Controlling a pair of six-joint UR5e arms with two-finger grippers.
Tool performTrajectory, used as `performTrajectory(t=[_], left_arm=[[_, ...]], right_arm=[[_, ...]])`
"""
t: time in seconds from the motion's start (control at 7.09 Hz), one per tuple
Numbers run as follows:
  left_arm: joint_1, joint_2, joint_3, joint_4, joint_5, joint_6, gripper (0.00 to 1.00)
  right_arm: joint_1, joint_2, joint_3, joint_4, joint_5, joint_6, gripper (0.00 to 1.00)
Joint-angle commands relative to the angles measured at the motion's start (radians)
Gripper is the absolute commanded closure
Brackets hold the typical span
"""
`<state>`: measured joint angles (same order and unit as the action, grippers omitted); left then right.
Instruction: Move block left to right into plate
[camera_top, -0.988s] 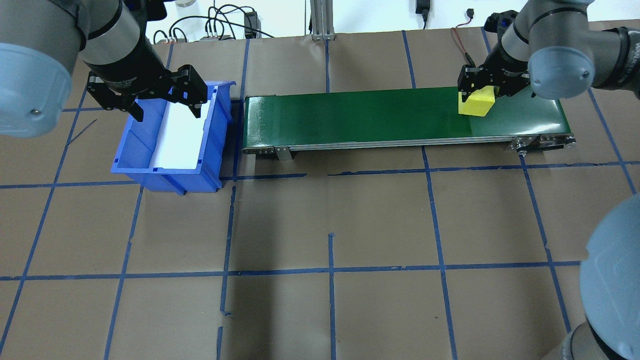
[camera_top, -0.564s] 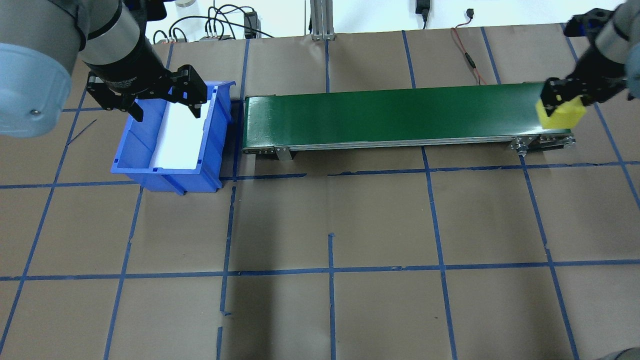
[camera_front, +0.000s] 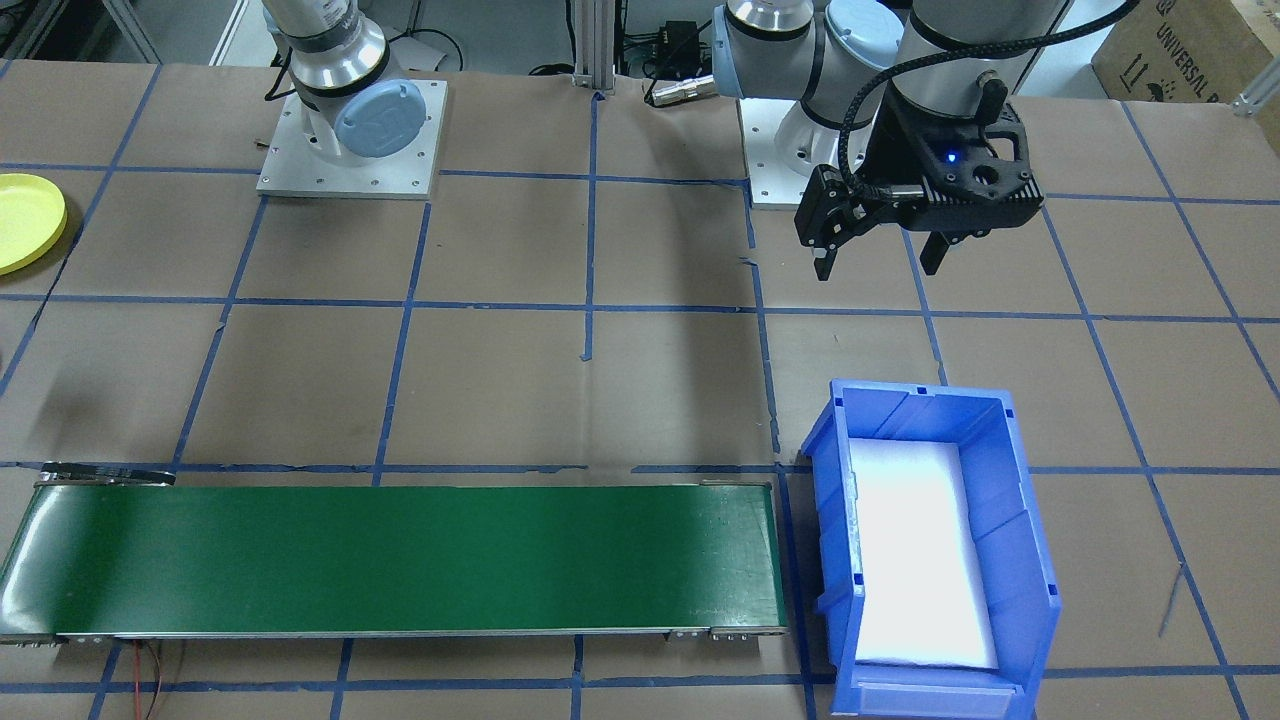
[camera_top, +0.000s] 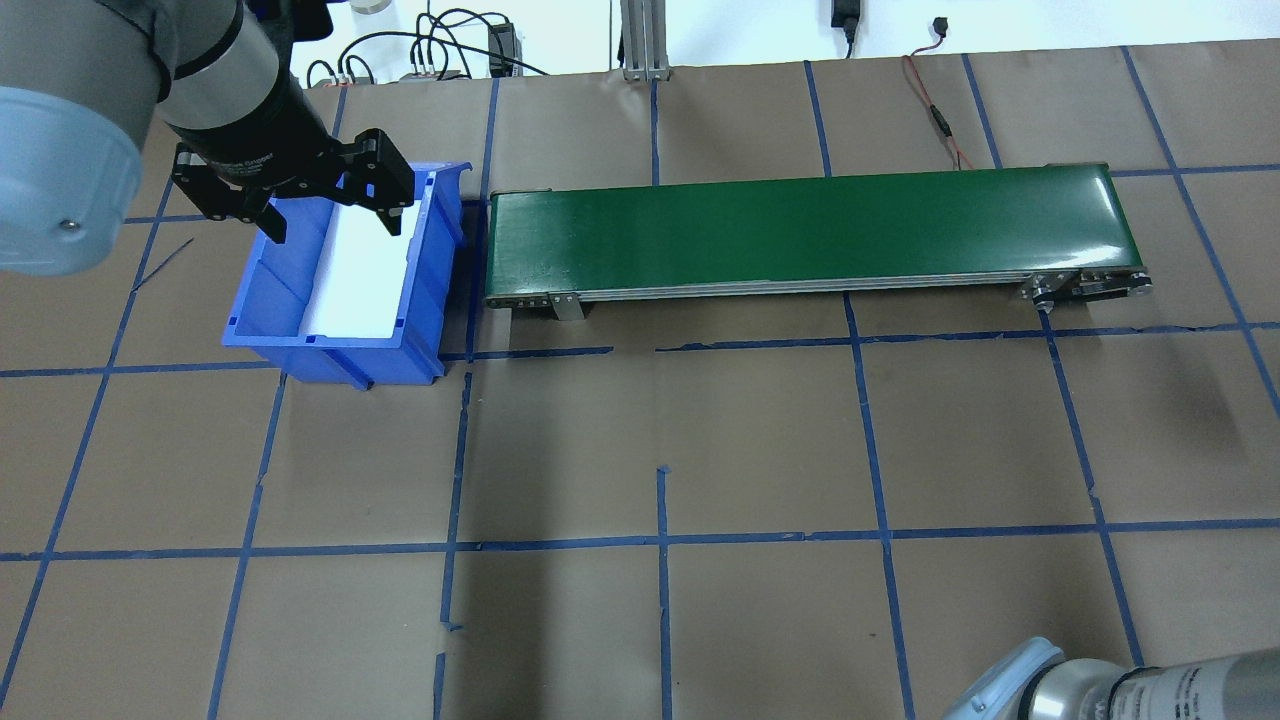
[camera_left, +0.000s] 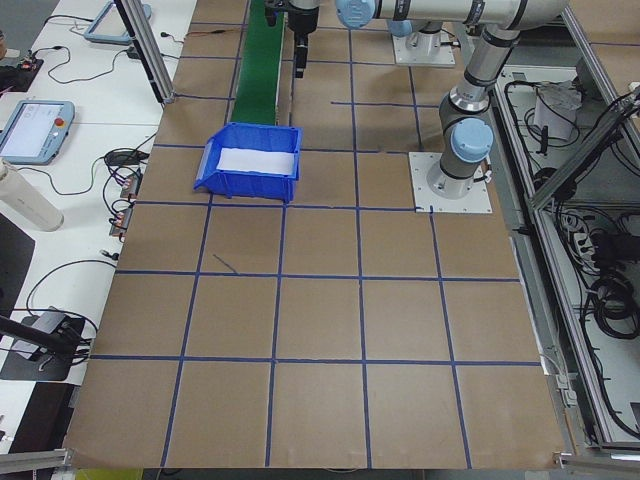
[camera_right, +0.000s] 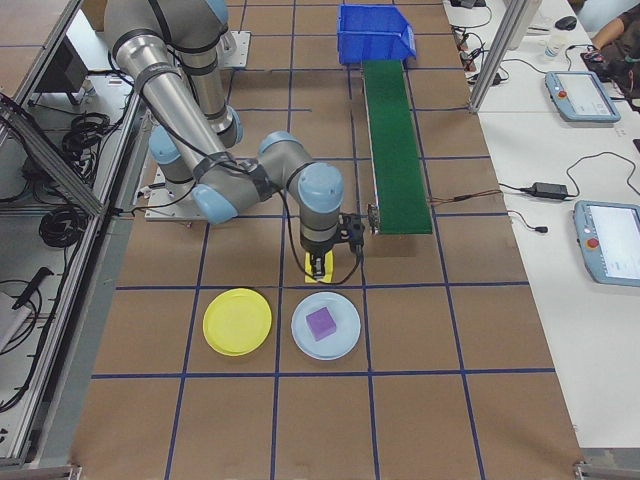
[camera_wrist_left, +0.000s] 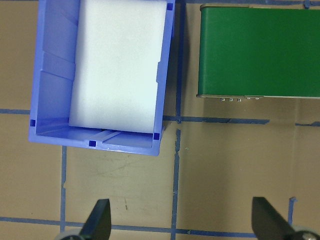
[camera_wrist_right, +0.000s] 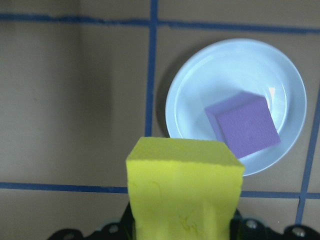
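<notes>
The block (camera_wrist_right: 184, 192) is a yellow foam cube, and my right gripper (camera_right: 320, 262) is shut on it above the table, just past the green belt's end. Seen from the exterior right view, the block (camera_right: 312, 273) hangs near a pale blue plate. The yellow plate (camera_right: 237, 321) lies bare to that plate's left, and its edge shows as the plate (camera_front: 25, 220) in the front-facing view. My left gripper (camera_top: 330, 212) hangs open and empty by the blue bin's far end; its fingers (camera_wrist_left: 101, 218) frame bare paper.
A pale blue plate (camera_wrist_right: 200, 85) holds a purple cube (camera_wrist_right: 245, 125), beside the yellow plate. The green conveyor belt (camera_top: 800, 225) runs across the table with nothing on it. The blue bin (camera_top: 290, 345), lined with white foam, stands at the belt's left end.
My right gripper has carried the yellow block off the belt's right end and out of the overhead view. The left arm has not moved.
</notes>
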<state>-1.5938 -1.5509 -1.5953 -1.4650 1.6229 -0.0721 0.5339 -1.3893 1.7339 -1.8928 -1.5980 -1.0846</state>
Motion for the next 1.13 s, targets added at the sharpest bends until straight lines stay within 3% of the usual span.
performTrajectory(t=[0.0,0.14,0.42,0.85,0.99], left_arm=[[0.000,0.000,0.000,0.000,0.000,0.000,0.00],[-0.002,0.000,0.000,0.000,0.000,0.000,0.00],[0.000,0.000,0.000,0.000,0.000,0.000,0.00],[0.000,0.000,0.000,0.000,0.000,0.000,0.00],[0.000,0.000,0.000,0.000,0.000,0.000,0.00]], right_arm=[[-0.260,0.004,0.073,0.000,0.019,-0.221,0.62],[-0.328,0.013,0.105,-0.008,0.057,-0.257,0.62],[-0.403,0.021,0.185,-0.009,0.059,-0.271,0.63],[-0.411,0.038,0.216,-0.060,0.066,-0.265,0.62],[-0.411,0.056,0.214,-0.080,0.097,-0.268,0.59]])
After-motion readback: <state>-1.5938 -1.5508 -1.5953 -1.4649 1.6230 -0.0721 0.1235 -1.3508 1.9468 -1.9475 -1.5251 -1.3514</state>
